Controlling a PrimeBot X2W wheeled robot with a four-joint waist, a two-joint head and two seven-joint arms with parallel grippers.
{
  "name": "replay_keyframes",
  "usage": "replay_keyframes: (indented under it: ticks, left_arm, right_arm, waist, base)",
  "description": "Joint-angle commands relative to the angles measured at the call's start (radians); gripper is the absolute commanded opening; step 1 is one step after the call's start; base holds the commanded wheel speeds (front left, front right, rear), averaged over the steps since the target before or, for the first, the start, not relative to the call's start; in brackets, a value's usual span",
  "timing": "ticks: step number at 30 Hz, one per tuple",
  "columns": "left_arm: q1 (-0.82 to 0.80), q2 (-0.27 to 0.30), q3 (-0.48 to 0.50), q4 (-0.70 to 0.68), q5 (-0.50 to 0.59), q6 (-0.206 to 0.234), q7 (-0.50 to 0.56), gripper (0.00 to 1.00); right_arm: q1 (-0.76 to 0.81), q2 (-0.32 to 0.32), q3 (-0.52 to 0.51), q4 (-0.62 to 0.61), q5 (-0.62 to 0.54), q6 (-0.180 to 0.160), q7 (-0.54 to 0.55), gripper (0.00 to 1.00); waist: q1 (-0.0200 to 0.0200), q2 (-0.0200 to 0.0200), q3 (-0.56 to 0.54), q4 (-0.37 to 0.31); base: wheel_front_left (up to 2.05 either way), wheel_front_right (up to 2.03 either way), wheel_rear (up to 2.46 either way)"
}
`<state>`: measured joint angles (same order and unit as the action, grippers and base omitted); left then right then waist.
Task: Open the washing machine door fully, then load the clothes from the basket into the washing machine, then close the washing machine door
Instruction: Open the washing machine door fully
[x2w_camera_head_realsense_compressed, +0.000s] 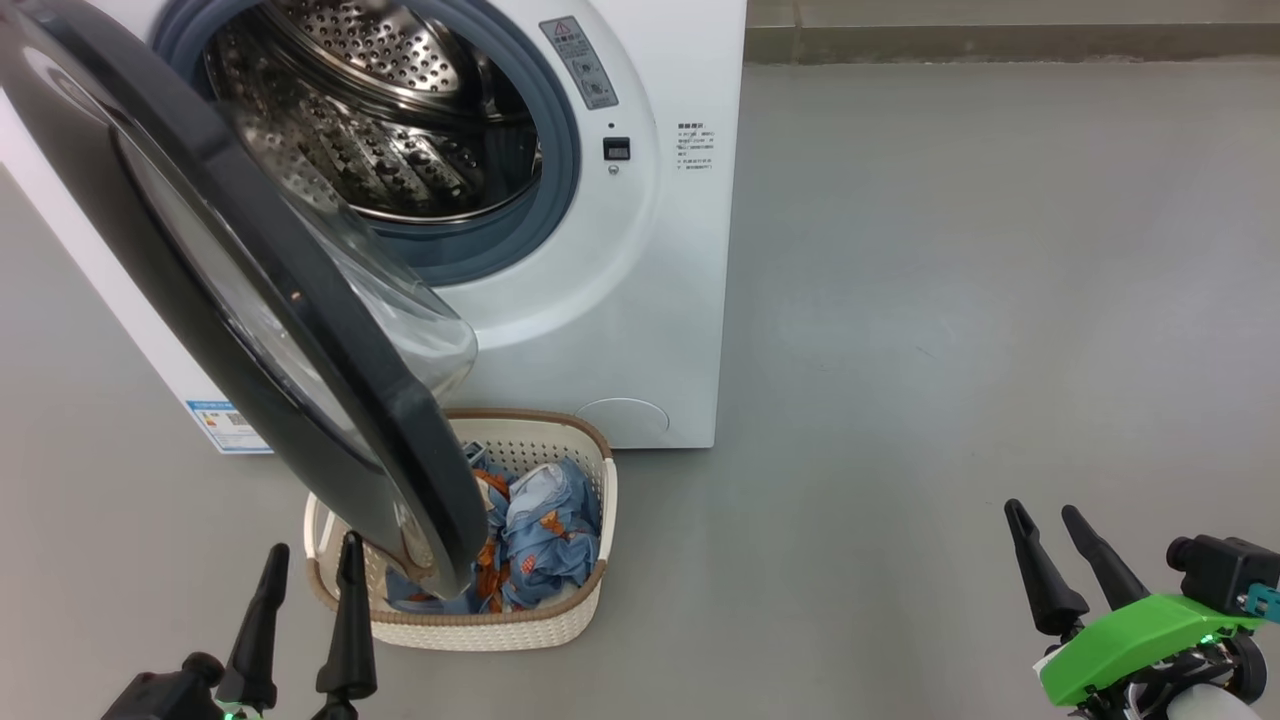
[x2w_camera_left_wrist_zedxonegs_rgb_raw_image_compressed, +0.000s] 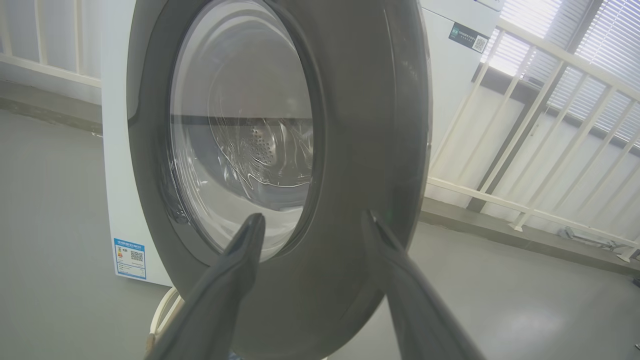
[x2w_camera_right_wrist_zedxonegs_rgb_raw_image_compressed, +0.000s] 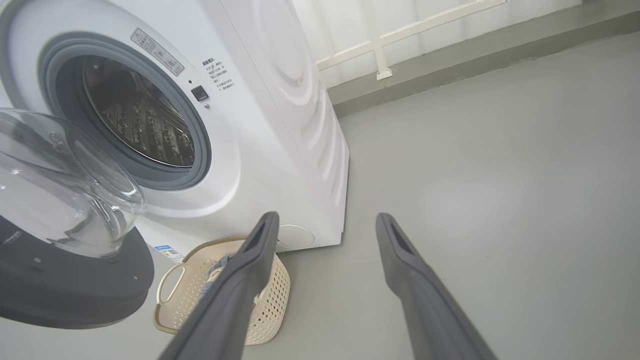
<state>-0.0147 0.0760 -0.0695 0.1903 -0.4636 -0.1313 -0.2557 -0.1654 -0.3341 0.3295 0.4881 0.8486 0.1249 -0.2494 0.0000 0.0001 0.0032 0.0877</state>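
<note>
Left claw (x2w_camera_head_realsense_compressed: 314, 543) wide open, empty, near lower edge of door (x2w_camera_head_realsense_compressed: 400, 420); right claw (x2w_camera_head_realsense_compressed: 1042, 507) wide open, empty, well off right. Door half-open over basket (x2w_camera_head_realsense_compressed: 590, 440), clothes (x2w_camera_head_realsense_compressed: 545, 540) inside, in front of washer (x2w_camera_head_realsense_compressed: 640, 300)

surface: grey floor (x2w_camera_head_realsense_compressed: 950, 300) | on it: white washing machine (x2w_camera_head_realsense_compressed: 650, 330), cream basket (x2w_camera_head_realsense_compressed: 480, 632) just before it

Even, diffuse daylight; shadows were faint. Blinds (x2w_camera_left_wrist_zedxonegs_rgb_raw_image_compressed: 600, 40) were blown out in left wrist view; soft glare patches sat on the floor (x2w_camera_right_wrist_zedxonegs_rgb_raw_image_compressed: 465, 200). Fingers (x2w_camera_left_wrist_zedxonegs_rgb_raw_image_compressed: 220, 300) were blurred (too close to lens); head view was sharp.
</note>
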Motion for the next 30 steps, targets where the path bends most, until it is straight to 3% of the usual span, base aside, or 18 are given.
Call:
replay_keyframes:
  ticks: [1, 15, 27, 28, 29, 30]
  left_arm:
    - [-0.019, 0.009, 0.032, -0.025, 0.0, 0.001, -0.006, 1.0]
    - [-0.022, 0.008, 0.031, -0.024, 0.001, 0.001, -0.006, 1.0]
    - [-0.028, 0.003, 0.047, -0.018, -0.001, 0.001, -0.006, 1.0]
    - [-0.031, 0.003, 0.048, -0.015, -0.002, 0.001, -0.006, 0.83]
    - [-0.036, 0.003, 0.051, -0.016, -0.001, 0.001, -0.006, 0.27]
    - [-0.041, 0.003, 0.058, -0.02, 0.001, 0.001, -0.006, 0.0]
  right_arm:
    - [0.004, -0.011, 0.002, -0.028, -0.019, 0.006, -0.012, 1.0]
    - [0.066, 0.029, -0.087, -0.077, -0.22, 0.006, -0.012, 1.0]
    - [0.083, 0.045, -0.094, -0.083, -0.261, 0.006, -0.012, 1.0]
    - [0.083, 0.045, -0.094, -0.083, -0.261, 0.006, -0.012, 1.0]
    - [0.084, 0.045, -0.093, -0.083, -0.261, 0.006, -0.012, 1.0]
    - [0.083, 0.045, -0.093, -0.083, -0.261, 0.006, -0.012, 1.0]
  waist:
    - [0.0, -0.0001, 0.0, 0.001]
    - [0.0, -0.0001, 0.005, 0.013]
    - [0.0, -0.0001, 0.006, 0.012]
    - [0.0, -0.0001, 0.005, 0.012]
    - [0.0, -0.0001, 0.005, 0.012]
    - [0.0, -0.0001, 0.005, 0.013]
  base:
    - [0.0, 0.0, 0.0]
    - [0.0, 0.0, 0.0]
    - [0.0, 0.0, 0.0]
    - [0.0, 0.0, 0.0]
    - [0.0, 0.0, 0.0]
    - [0.0, 0.0, 0.0]
